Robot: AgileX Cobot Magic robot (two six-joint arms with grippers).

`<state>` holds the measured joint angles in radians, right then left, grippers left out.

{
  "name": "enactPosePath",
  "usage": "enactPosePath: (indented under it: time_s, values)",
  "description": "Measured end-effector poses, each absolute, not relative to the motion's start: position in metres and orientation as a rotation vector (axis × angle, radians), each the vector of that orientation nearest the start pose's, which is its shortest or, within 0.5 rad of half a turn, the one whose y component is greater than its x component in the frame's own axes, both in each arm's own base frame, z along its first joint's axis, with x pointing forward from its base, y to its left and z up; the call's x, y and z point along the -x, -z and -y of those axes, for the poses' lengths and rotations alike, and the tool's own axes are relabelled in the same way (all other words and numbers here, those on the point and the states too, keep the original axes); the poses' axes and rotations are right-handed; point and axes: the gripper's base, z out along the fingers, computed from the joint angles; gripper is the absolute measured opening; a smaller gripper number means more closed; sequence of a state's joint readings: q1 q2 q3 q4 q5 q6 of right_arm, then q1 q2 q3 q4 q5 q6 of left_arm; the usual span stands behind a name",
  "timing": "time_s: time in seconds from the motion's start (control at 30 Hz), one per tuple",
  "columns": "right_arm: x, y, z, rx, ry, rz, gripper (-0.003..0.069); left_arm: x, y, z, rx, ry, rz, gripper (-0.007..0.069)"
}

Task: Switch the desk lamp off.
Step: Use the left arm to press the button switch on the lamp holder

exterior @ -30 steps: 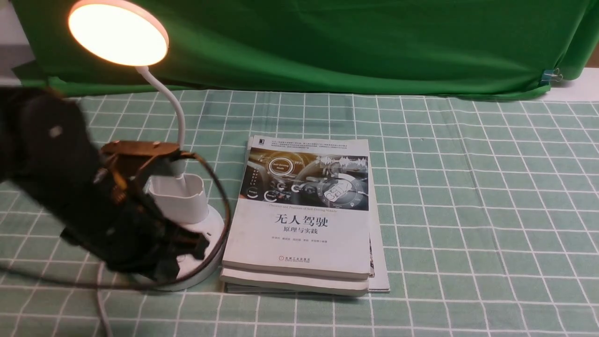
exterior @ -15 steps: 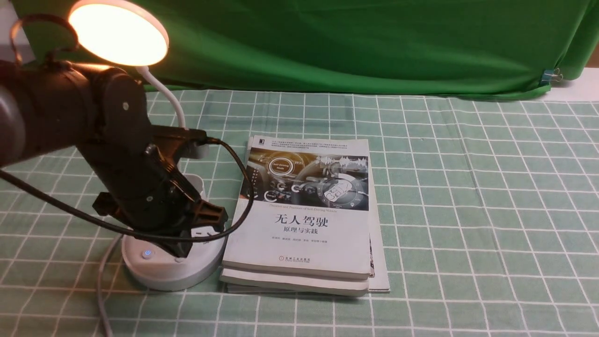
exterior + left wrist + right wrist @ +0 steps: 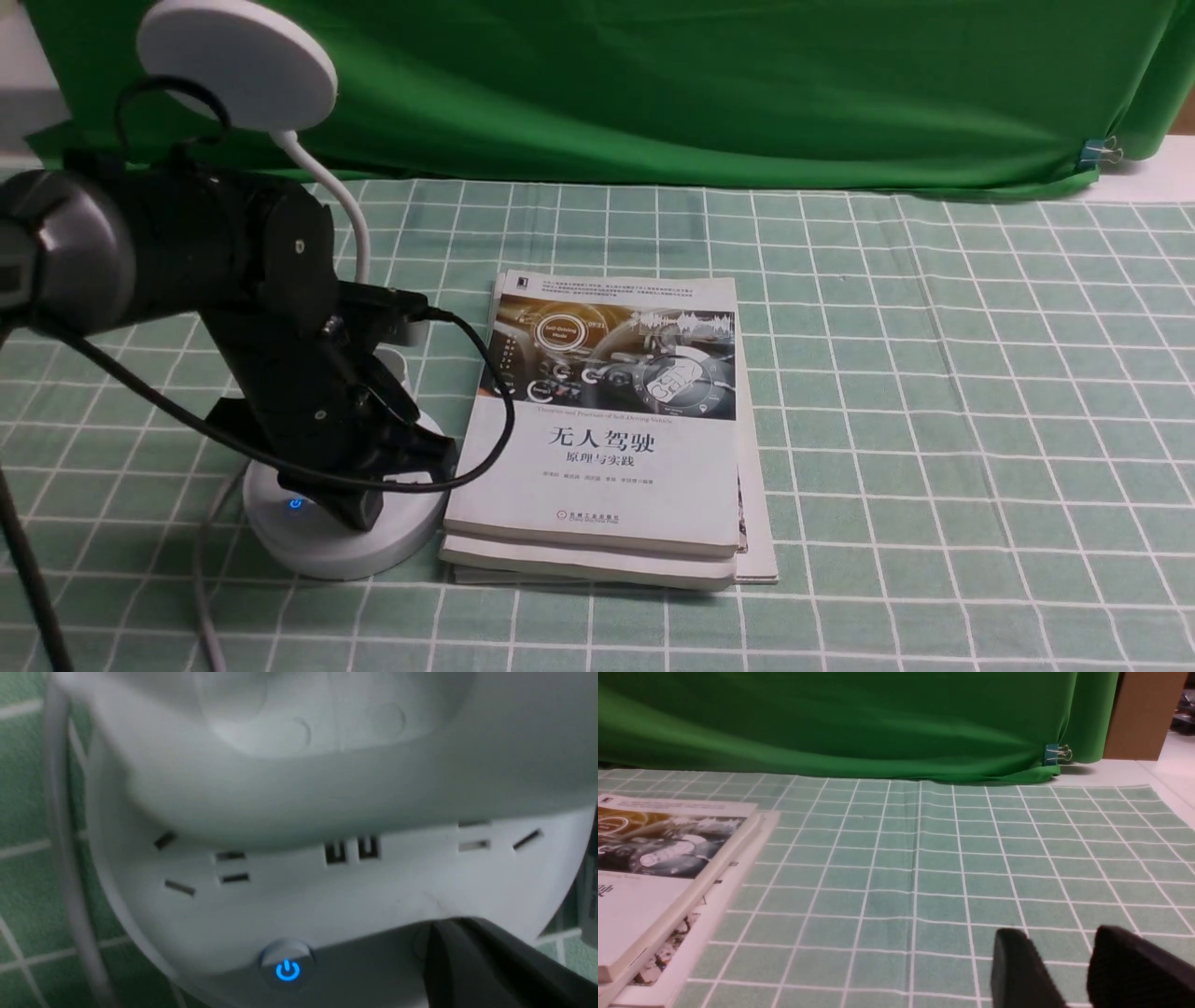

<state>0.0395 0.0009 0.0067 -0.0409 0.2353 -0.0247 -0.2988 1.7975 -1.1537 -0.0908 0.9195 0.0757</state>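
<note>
The white desk lamp stands at the left of the front view. Its round disc head (image 3: 238,61) is dark, above a curved gooseneck (image 3: 353,219). On its round base (image 3: 322,549) a blue power button (image 3: 295,504) glows. My left gripper (image 3: 362,515) is shut, its tips down on the base just right of that button. The left wrist view shows the base (image 3: 327,891) with its sockets, the blue button (image 3: 287,970), and my closed fingers (image 3: 448,952) resting on the base. My right gripper (image 3: 1057,938) is open and empty, low over the checked cloth.
A stack of books (image 3: 607,439) lies right beside the lamp base and also shows in the right wrist view (image 3: 654,872). The lamp's white cord (image 3: 201,588) runs toward the front edge. A green backdrop (image 3: 653,84) hangs at the back with a binder clip (image 3: 1102,149).
The lamp head was glowing and is now dark. My left gripper came forward and down onto the base beside the blue button.
</note>
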Motion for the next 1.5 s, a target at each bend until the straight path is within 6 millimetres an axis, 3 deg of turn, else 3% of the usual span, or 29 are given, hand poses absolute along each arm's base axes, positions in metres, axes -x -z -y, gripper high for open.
enactPosePath:
  time_s: [0.23, 0.5, 0.67, 0.87, 1.13, 1.37, 1.5]
  values:
    - [-0.056, -0.19, -0.001, 0.083, 0.027, -1.724, 0.0242, -0.316, -0.192, 0.104, -0.488, 0.132, -2.989, 0.0]
    - [-0.056, -0.19, -0.001, 0.083, 0.027, -1.724, 0.0242, -0.308, -0.223, 0.102, -0.474, 0.148, -2.885, 0.0]
    - [-0.056, -0.19, -0.001, 0.083, 0.027, -1.724, 0.0242, -0.31, -0.216, 0.102, -0.476, 0.146, -2.907, 0.0]
    - [-0.056, -0.19, -0.001, 0.083, 0.027, -1.724, 0.0242, -0.316, -0.189, 0.104, -0.485, 0.132, -2.992, 0.0]
    - [-0.056, -0.19, -0.001, 0.083, 0.027, -1.724, 0.0242, -0.317, -0.191, 0.105, -0.483, 0.14, -2.993, 0.0]
    - [-0.056, -0.19, -0.001, 0.083, 0.027, -1.724, 0.0242, -0.307, -0.22, 0.104, -0.458, 0.184, -2.923, 0.0]
    - [-0.056, -0.19, -0.001, 0.083, 0.027, -1.724, 0.0242, -0.304, -0.226, 0.103, -0.461, 0.186, -2.923, 0.0]
